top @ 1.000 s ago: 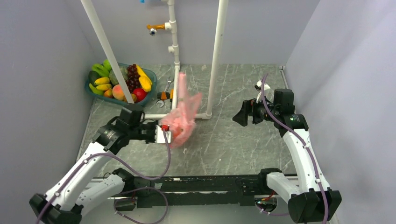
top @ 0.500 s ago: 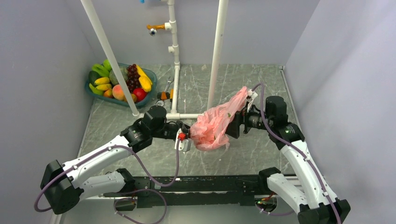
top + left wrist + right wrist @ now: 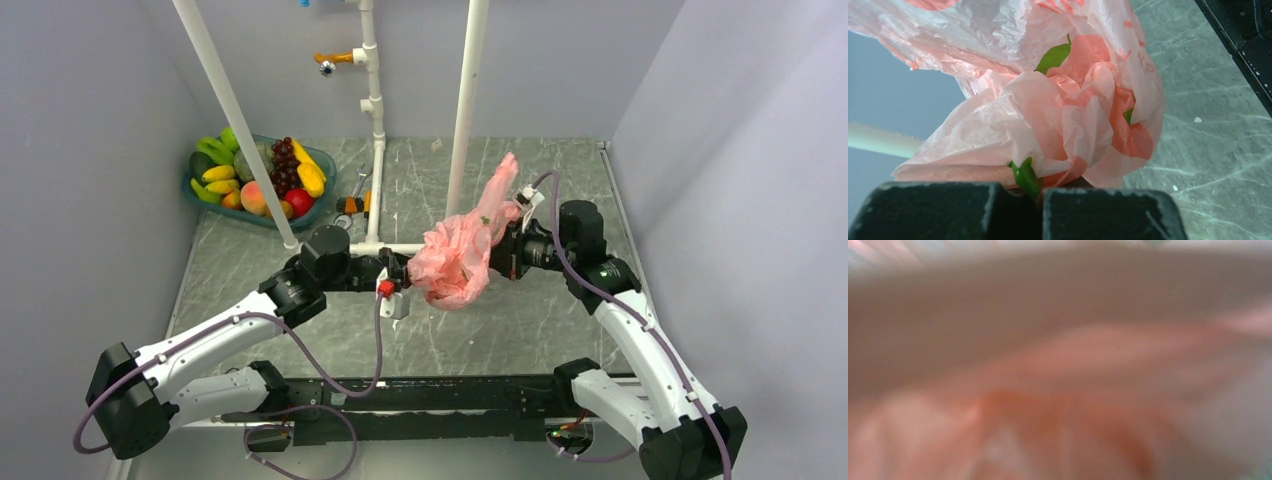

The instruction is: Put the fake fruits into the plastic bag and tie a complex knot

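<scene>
The pink plastic bag (image 3: 455,260) hangs crumpled between my two grippers above the middle of the table, one tail sticking up (image 3: 505,180). My left gripper (image 3: 405,280) is shut on its left side; in the left wrist view the film (image 3: 1048,110) bulges just past the closed fingertips (image 3: 1040,200). My right gripper (image 3: 500,252) presses into the bag's right side, shut on it. Blurred pink film (image 3: 1073,390) fills the right wrist view, hiding the fingers. The fake fruits (image 3: 262,175) lie in a pile at the back left. No knot shows in any view.
The fruits sit in a teal basin (image 3: 310,212). A wrench and an orange tool (image 3: 352,205) lie beside it. White pipes stand behind the bag: an upright one (image 3: 462,110), a slanted one (image 3: 235,110) and a low horizontal one (image 3: 400,248).
My left arm swung the bag rightward to the table's middle. My right gripper came in from the right, met the bag and closed from wide open.
</scene>
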Tool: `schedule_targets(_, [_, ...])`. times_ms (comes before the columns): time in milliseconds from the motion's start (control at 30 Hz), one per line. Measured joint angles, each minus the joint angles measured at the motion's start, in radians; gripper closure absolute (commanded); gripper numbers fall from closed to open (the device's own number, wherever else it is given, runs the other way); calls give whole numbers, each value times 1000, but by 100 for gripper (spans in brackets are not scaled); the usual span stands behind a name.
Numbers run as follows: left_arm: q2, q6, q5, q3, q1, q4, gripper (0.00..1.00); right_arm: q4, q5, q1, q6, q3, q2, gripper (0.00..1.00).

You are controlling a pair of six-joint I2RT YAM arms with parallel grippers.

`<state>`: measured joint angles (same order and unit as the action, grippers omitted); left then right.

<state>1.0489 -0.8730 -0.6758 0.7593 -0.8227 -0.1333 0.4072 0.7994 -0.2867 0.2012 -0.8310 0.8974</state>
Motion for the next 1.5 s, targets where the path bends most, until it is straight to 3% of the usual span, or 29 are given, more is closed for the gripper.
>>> schedule_targets(100, [-31,4,16,-21,23,24,100,47,-59,36,-20,-25,13,100])
schedule_targets(233, [-123,19,18,-67,164,117,100,108,-95,249,-77,-27,6,100])
schedule_targets(267, [-137,21,17,-71,201,139,100,127,-103,283,-97,-29,6,87])
schedule_targets(300, [-150,21,14,-73,236,160,100,148,-103,302,-119,-31,6,57])
schedule_targets(367, [-165,12,5,-81,278,190,100,208,-85,309,-167,-53,9,11])
schedule_targets(400, [-171,3,1,-85,290,211,100,235,-80,309,-186,-69,13,2])
schedule_targets(567, [-145,-12,-21,-85,300,267,100,389,-55,312,-325,-268,62,0])
schedule_targets(767, [-80,-22,-41,-78,301,314,100,460,-27,303,-412,-500,56,0])
schedule_targets(867, [-72,-27,-66,-69,301,347,100,454,-27,226,-428,-561,59,0])
schedule_targets(1000, [-36,-27,-91,-10,293,399,100,443,-94,-45,-448,-560,90,0])
schedule_targets(1233, [-11,-2,-125,71,291,452,100,394,-298,-371,-575,-399,199,2])
schedule_targets(1267, [-11,6,-127,76,291,458,100,397,-321,-392,-592,-380,214,11])
schedule_targets(1367, [-14,31,-154,85,311,482,100,393,-387,-410,-635,-323,222,51])
schedule_targets(1400, [-19,39,-172,87,329,496,100,390,-422,-410,-641,-296,213,67])
schedule_targets(1433, [-26,48,-189,89,355,511,100,390,-444,-410,-656,-276,205,93])
schedule_targets(1467, [-32,51,-208,90,382,525,100,389,-480,-410,-658,-248,190,100])
schedule_targets(1500, [-39,51,-230,93,416,550,100,393,-500,-410,-672,-233,180,100])
